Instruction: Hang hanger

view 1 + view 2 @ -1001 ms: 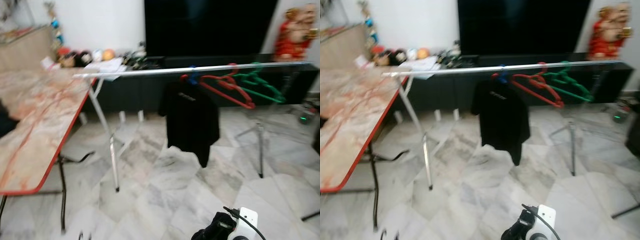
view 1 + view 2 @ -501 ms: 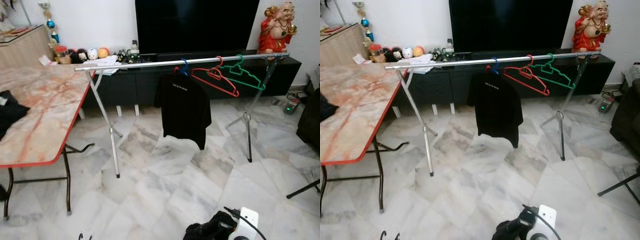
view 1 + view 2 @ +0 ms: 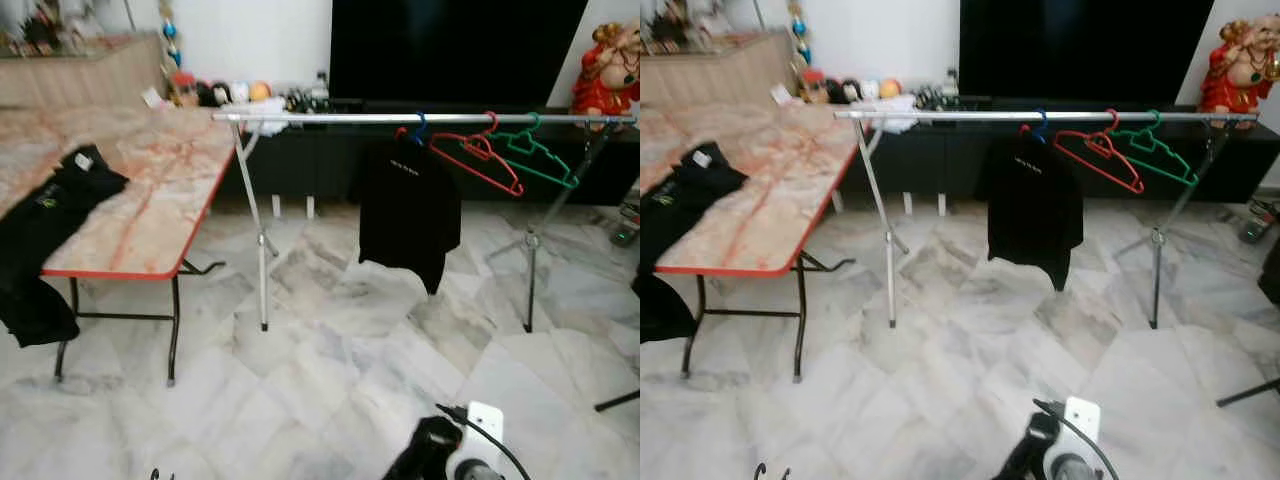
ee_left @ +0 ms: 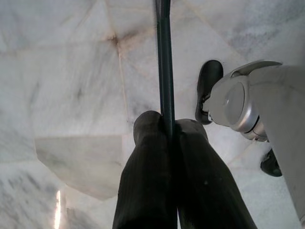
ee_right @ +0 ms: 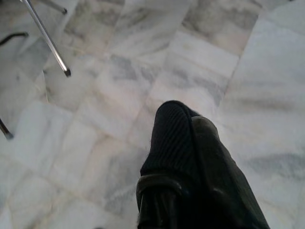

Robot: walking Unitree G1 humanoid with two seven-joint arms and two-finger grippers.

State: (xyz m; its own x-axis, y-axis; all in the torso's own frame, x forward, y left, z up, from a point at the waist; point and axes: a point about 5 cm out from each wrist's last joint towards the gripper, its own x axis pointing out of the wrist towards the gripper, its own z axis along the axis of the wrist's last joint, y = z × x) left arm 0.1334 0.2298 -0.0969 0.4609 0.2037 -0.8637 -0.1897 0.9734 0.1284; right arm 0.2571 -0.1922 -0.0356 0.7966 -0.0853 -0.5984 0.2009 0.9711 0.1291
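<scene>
My left gripper [image 4: 167, 125] hangs low over the marble floor, shut on the thin dark green bar of a hanger [image 4: 164, 67] that runs out past its fingertips. A silver clothes rail [image 3: 400, 118] stands ahead across the room. On it hang a black T-shirt [image 3: 408, 215] on a blue hanger [image 3: 418, 130], a bare red hanger [image 3: 478, 155] and a bare green hanger [image 3: 540, 158]. The rail's left half is bare. My right gripper [image 5: 183, 114] is shut on nothing, down by the floor; its arm [image 3: 470, 455] shows at the bottom of the head views.
A marble-top table [image 3: 150, 200] with a red edge stands at the left, black garments [image 3: 50, 200] draped over it. The rail's legs [image 3: 258, 250] reach out over the floor. Behind are a dark TV cabinet [image 3: 320, 160] and a red statue [image 3: 605, 70]. Open floor lies before the rail.
The camera has turned left: rail and T-shirt sit further right in the picture, and the table with its black garments has come into view. The hangers on the rail stay put.
</scene>
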